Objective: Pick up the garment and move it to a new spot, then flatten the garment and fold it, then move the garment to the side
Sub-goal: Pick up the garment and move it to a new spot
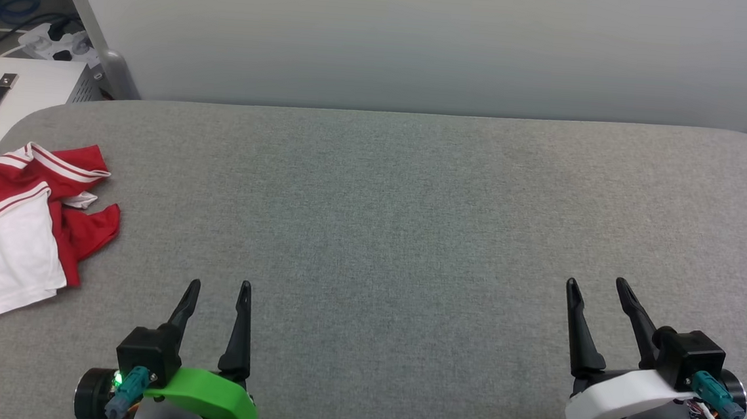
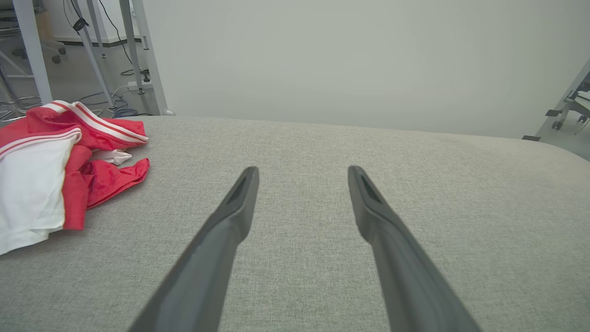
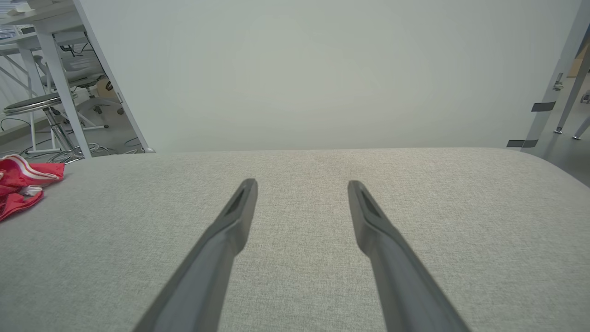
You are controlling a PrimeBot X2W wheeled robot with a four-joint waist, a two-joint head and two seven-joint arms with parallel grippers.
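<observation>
The garment [image 1: 24, 224], red with a white sleeve and red-and-white striped trim, lies crumpled at the far left edge of the grey table [image 1: 411, 238]. It also appears as a heap at the left of the left wrist view, garment [image 2: 55, 166], and small at the left edge of the right wrist view, garment [image 3: 23, 182]. My left gripper [image 1: 219, 286] hovers open near the front edge, right of the garment and apart from it. At the front right my right gripper [image 1: 597, 283] is open too, with nothing between its fingers.
A pale wall panel [image 1: 424, 42] rises just behind the table's far edge. A white cabinet [image 1: 0, 98] with a dark handle stands beyond the left corner, with cables and a power strip [image 1: 56, 43] on the floor behind. Metal frame legs [image 2: 27, 50] stand at the left.
</observation>
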